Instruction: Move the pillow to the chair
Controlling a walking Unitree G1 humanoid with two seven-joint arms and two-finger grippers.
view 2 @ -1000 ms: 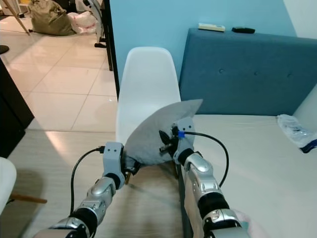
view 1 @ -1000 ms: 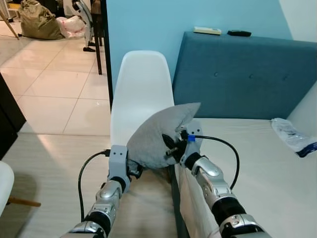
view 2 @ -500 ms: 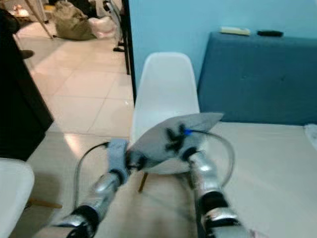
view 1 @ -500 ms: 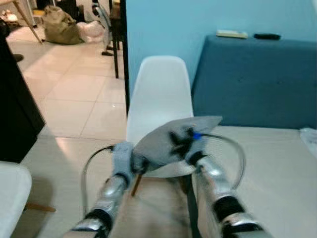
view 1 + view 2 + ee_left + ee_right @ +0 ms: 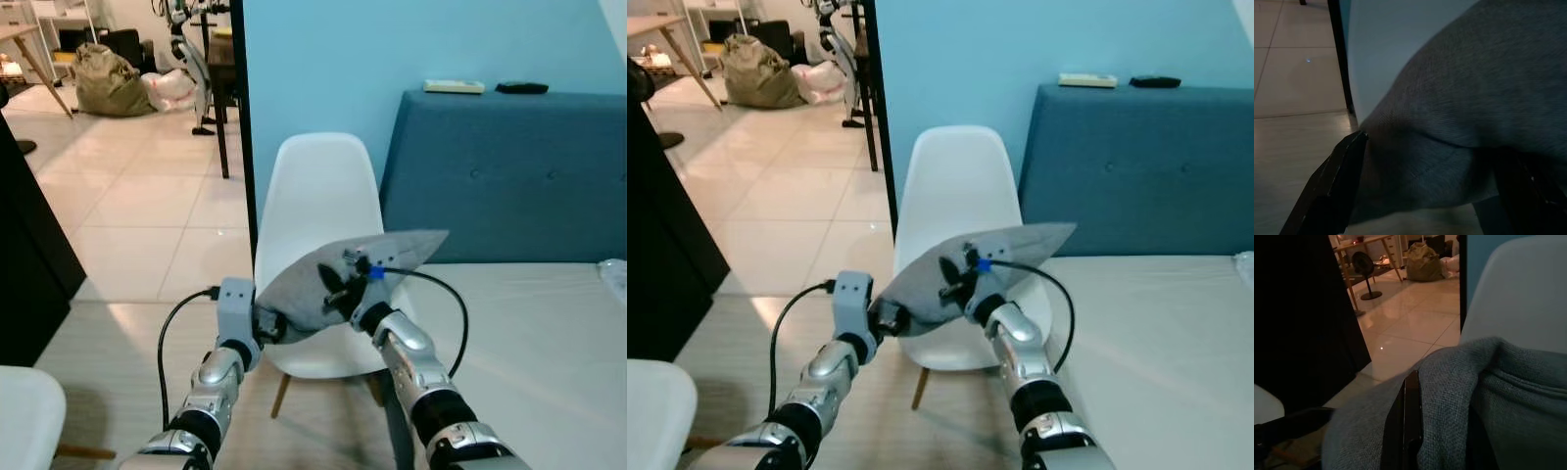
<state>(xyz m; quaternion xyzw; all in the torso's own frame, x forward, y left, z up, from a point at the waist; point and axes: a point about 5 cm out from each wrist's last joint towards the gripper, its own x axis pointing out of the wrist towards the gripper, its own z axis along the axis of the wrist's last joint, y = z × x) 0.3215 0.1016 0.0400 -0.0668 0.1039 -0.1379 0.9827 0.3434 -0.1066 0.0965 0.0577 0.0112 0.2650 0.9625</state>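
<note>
Both grippers hold a grey pillow (image 5: 299, 289) in the air, in front of the white chair (image 5: 318, 191) and above its seat (image 5: 323, 357). The pillow lies tilted, with one corner pointing toward the bed. My left gripper (image 5: 267, 328) is shut on its lower left edge. My right gripper (image 5: 333, 287) is shut on its middle. In the left wrist view the pillow's cloth (image 5: 1474, 122) bulges between the black fingers (image 5: 1332, 186). In the right wrist view a black finger (image 5: 1408, 421) presses into the grey fabric (image 5: 1459, 396).
A blue headboard (image 5: 509, 176) with two remotes (image 5: 454, 86) on top stands to the right of the chair, and the bed's mattress (image 5: 529, 333) lies below it. A black post (image 5: 245, 117) rises behind the chair. A dark cabinet (image 5: 29, 264) and another white seat (image 5: 24, 411) are at left.
The camera has shifted, so the chair now shows whole, including its seat. The pillow has tipped from nearly upright to flatter. Both grippers keep their hold on it.
</note>
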